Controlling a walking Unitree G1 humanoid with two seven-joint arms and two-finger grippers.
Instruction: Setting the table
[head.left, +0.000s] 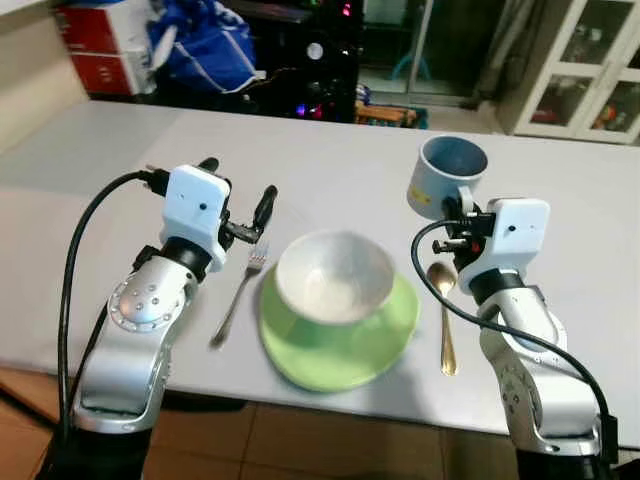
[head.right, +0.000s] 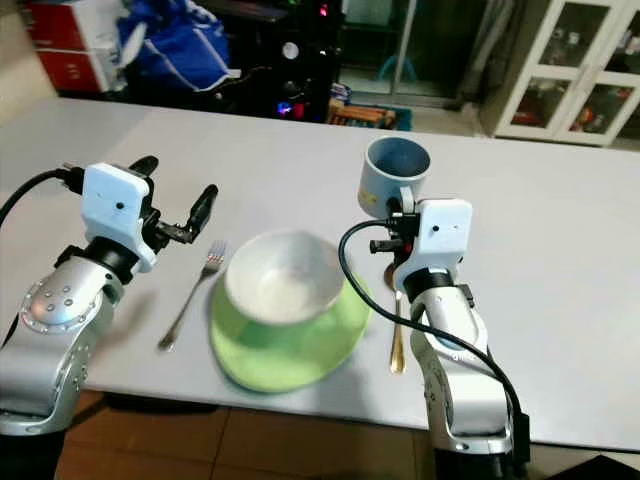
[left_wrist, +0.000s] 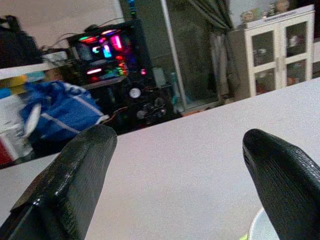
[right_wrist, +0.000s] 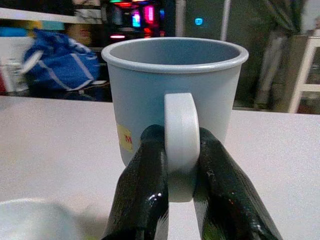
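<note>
A pale blue mug (head.left: 449, 172) hangs tilted above the grey table (head.left: 120, 150), behind a gold spoon (head.left: 444, 315). My right gripper (right_wrist: 181, 165) is shut on the mug's handle (right_wrist: 180, 145). A white bowl (head.left: 334, 277) rests on a green plate (head.left: 340, 345) at the table's front middle. A silver fork (head.left: 238, 295) lies to the left of the plate. My left gripper (head.left: 238, 195) is held open above the fork's far end, with nothing between its fingers (left_wrist: 82, 175).
Beyond the table's far edge are a blue bag (head.left: 205, 50), red and white boxes (head.left: 100, 45), a dark shelf with glowing electronics (head.left: 320, 50) and a white glass-door cabinet (head.left: 585, 70). Brown floor tiles (head.left: 300, 440) lie below the front edge.
</note>
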